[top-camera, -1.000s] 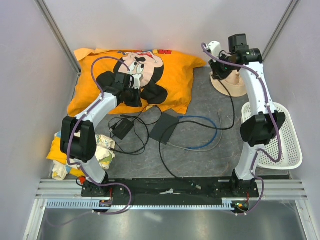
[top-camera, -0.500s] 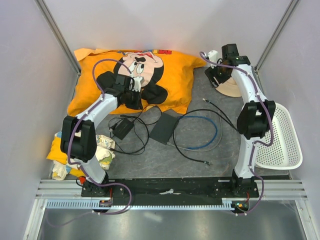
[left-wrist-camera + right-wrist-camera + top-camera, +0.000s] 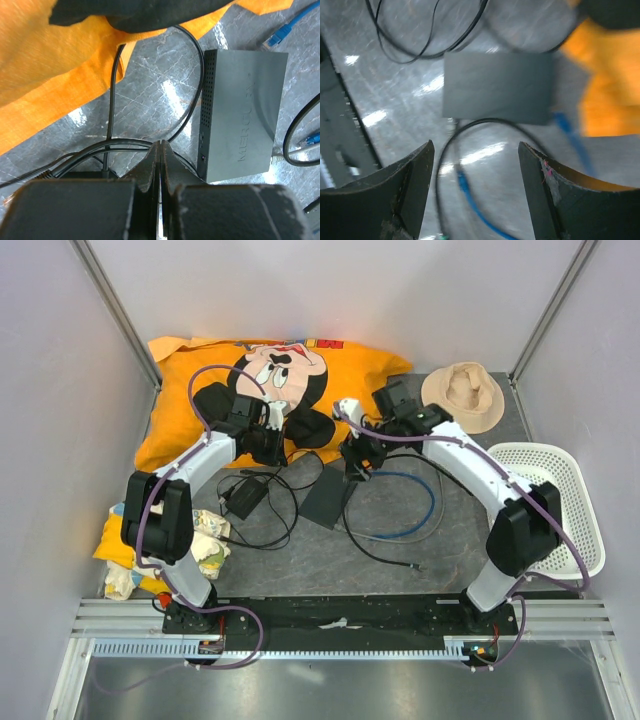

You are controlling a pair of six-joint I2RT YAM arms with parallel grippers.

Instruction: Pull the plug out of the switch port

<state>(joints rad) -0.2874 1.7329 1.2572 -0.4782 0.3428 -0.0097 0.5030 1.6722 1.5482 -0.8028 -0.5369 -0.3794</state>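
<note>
The switch [image 3: 328,496] is a flat dark box lying on the grey mat in front of the orange pillow; it also shows as the switch [image 3: 244,111] and, blurred, as the switch [image 3: 497,93]. A blue cable [image 3: 425,510] loops to its right, and its end [image 3: 462,182] runs up to the switch's near corner. The blur hides whether a plug sits in a port. My right gripper [image 3: 355,456] hovers just behind the switch, and this right gripper [image 3: 475,146] is open and empty. My left gripper [image 3: 264,436] rests at the pillow's edge; this left gripper [image 3: 161,150] is shut on nothing.
A small black adapter brick [image 3: 243,497] with thin black cables lies left of the switch. A loose black cable [image 3: 380,545] curls in front, and a loose blue plug [image 3: 280,35] lies by the switch. A tan hat [image 3: 463,396] and a white basket [image 3: 590,540] stand at the right.
My right arm swung from the back right corner by the hat to the middle over the switch, opening and letting go of the black cable. The left arm stayed still.
</note>
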